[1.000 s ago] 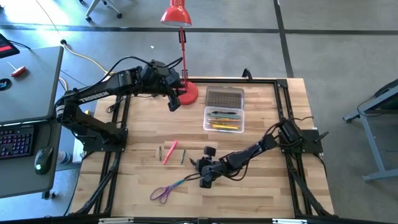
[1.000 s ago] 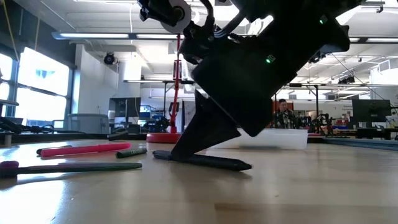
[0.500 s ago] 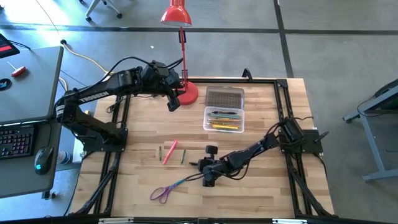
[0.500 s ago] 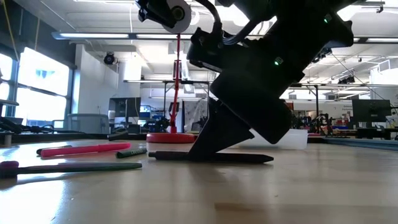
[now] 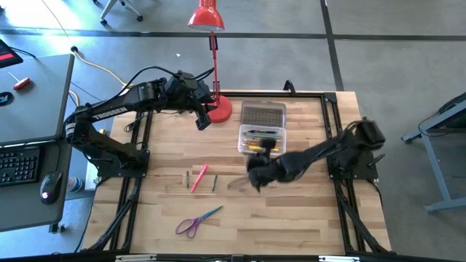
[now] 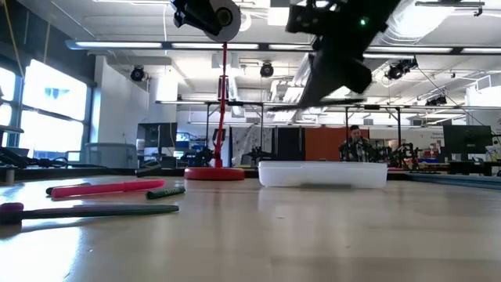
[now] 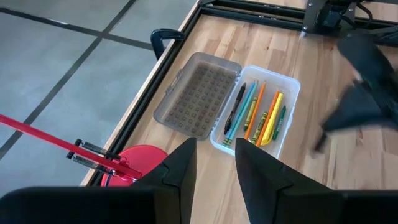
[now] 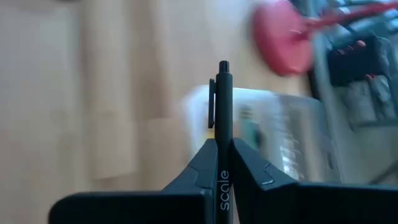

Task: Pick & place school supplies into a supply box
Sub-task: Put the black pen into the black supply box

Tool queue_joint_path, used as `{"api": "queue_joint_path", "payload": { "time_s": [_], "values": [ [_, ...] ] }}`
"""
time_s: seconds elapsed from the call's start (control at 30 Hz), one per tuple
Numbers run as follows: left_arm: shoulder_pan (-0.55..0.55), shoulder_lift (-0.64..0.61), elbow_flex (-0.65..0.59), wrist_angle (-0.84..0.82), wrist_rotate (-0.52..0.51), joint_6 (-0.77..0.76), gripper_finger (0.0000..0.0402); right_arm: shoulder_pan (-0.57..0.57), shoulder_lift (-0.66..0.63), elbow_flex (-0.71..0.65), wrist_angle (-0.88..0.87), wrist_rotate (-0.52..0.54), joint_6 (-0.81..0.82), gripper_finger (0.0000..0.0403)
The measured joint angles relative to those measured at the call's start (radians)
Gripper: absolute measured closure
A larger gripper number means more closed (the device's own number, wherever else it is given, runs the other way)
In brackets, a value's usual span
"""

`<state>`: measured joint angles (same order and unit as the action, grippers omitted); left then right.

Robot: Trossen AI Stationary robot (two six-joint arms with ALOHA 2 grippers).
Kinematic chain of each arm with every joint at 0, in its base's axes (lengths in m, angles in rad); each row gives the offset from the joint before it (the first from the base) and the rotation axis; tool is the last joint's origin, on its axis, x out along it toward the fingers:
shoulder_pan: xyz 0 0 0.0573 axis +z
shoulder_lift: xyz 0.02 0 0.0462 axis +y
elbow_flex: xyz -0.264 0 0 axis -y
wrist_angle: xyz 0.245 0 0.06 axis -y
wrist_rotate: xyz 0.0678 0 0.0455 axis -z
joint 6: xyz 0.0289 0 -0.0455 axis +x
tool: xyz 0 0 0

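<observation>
While the left arm just hangs out near the far left corner of the desk [image 5: 306,218], right by the red lamp base [image 5: 218,110], the right one is doing the work. The right gripper [image 8: 222,144] has its fingers [image 8: 202,163] pinched tight on a black pen [image 8: 222,102], which sticks straight out past the tips, clip and all. From overhead that gripper [image 5: 256,169] is lifted off the wood, just on the near side of the supply box [image 5: 262,138], roughly mid-desk. The level camera shows it [image 6: 333,59] well up in the air above the box [image 6: 322,173].

The box is open, sitting toward the far edge of the desk, a bit right of centre. Its bumpy grey lid [image 7: 198,95] lies flat on the side toward the far edge, touching the tray. Inside there's already a bunch of stuff: a black pen, something blue, orange, yellow and green, all lying lengthwise side by side [image 7: 258,115].

Still out on the desk: a pink marker [image 5: 199,177] with a short green thing [image 5: 214,183] just beside it and another small stick [image 5: 186,177] on its other side, toward the left. Nearer the front edge are the purple-handled scissors [image 5: 194,223].

The left gripper [image 7: 214,168] has its fingers spread, gripping nothing, and looks down at the box and lamp base.
</observation>
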<state>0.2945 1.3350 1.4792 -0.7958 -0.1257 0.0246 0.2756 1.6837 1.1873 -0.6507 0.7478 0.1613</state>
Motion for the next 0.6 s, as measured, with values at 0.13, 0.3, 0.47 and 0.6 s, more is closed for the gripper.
{"api": "queue_joint_path", "payload": {
  "time_s": [0.13, 0.3, 0.47, 0.6],
  "values": [
    [0.000, 0.000, 0.000, 0.000, 0.000, -0.006, 0.0261, -0.095, -0.088, -0.027, -0.025, -0.011, 0.004, 0.0396],
    [0.000, 0.000, 0.000, -0.032, 0.003, -0.005, 0.0261, -0.230, -0.120, -0.237, 0.239, -0.211, -0.090, 0.0379],
    [0.000, -0.001, 0.000, -0.054, 0.028, -0.071, 0.0261, -0.325, -0.123, -0.388, 0.491, -0.356, -0.139, 0.0383],
    [0.000, -0.012, 0.000, -0.076, 0.143, -0.086, 0.0261, -0.364, -0.125, -0.429, 0.584, -0.440, -0.140, 0.0382]
  ]
}}
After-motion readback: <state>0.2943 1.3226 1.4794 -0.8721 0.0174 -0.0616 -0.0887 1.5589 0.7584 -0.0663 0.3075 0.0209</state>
